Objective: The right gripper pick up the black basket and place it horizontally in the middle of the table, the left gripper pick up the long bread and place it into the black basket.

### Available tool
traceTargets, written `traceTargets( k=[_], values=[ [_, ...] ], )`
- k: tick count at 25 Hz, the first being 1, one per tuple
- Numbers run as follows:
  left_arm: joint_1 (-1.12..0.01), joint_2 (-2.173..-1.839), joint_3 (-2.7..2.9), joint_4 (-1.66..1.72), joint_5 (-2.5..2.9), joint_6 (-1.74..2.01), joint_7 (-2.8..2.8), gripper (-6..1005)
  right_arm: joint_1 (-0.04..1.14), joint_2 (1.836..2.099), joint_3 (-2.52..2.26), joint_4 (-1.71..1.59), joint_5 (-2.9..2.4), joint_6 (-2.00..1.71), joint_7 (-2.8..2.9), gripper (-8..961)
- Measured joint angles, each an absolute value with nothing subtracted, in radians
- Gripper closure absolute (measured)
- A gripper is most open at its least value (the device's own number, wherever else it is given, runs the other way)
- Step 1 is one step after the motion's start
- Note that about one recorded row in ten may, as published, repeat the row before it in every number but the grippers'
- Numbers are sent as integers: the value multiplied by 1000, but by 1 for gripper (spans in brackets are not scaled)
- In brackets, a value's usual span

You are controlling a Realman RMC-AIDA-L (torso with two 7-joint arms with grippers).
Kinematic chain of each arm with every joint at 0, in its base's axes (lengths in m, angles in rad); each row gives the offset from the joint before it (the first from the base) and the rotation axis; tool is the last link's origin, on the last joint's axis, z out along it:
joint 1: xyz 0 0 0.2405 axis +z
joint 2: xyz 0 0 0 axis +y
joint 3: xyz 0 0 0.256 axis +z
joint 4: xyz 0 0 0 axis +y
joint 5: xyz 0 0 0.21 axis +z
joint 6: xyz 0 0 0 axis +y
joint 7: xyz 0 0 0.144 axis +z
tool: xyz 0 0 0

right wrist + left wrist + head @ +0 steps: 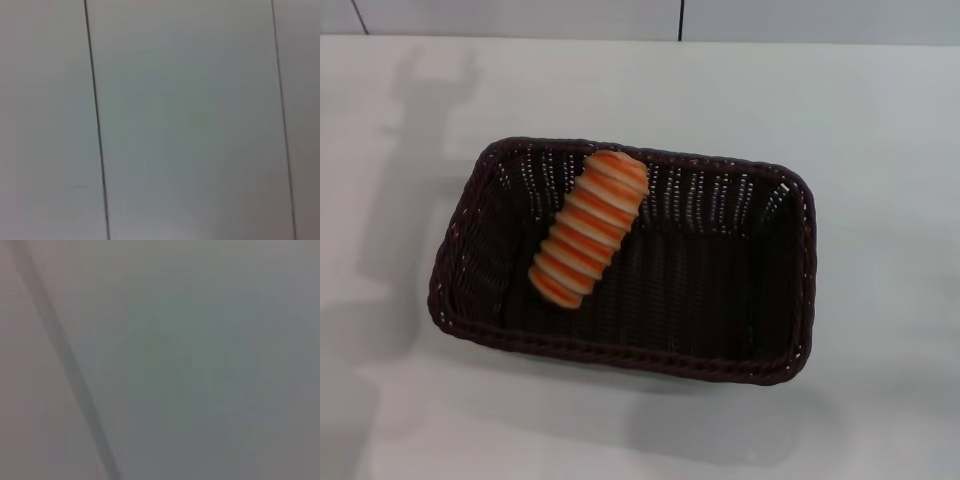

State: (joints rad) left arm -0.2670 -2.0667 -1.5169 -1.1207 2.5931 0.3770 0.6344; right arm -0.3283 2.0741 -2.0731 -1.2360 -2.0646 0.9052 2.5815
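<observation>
Black basket [720, 290]: rectangular woven wicker, standing upright on the white table [880, 150] near the middle of the head view, long side running across, slightly skewed. Braided rim intact all round.

Long bread [590, 228]: orange loaf with cream cross stripes, lying inside the basket in its left half, set diagonally; upper end leans against the far wall near the rim, lower end rests on the basket floor.

Left gripper, right gripper: neither appears in any view. Both wrist views show only pale flat surface crossed by thin dark lines, possibly wall panel seams.
</observation>
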Motion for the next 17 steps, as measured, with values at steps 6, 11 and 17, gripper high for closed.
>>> traceTargets(
  k=[6,11,17],
  values=[
    [-381,-2065,-1505,-583,2589,999,269,143,-310,2082,-2078,-1120,-2056,1066,2646,123],
    [-443,-2063,-1588,-283,2589,1010,31,142,-261,2079,-2102,-980,-2024,1285,2725,123],
    [-422,-2064,-1588,-233,2592,993,22,142,-227,2077,-2079,-901,-2016,1324,2701,123]
  ],
)
